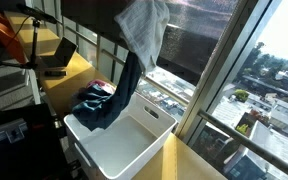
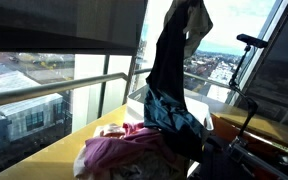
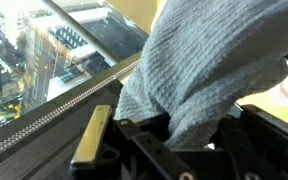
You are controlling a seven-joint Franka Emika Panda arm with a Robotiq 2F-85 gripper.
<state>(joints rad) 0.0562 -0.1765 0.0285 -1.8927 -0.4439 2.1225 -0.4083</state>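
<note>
- While clamped shut, gripper (image 3: pixel 196 138) pinches a grey knit cloth (image 3: pixel 214 70), bunched between the fingers.
- Cloth hangs high by the window, above white bin (image 1: pixel 146 153).
- Dark blue garment (image 1: pixel 119 95) dangles beneath it, lower end in the bin; can't tell if it's pinched too.
- Pink clothes pile (image 2: pixel 114 148) lies just beside the bin.
- Window rail (image 2: pixel 64 87) runs close behind.
</note>
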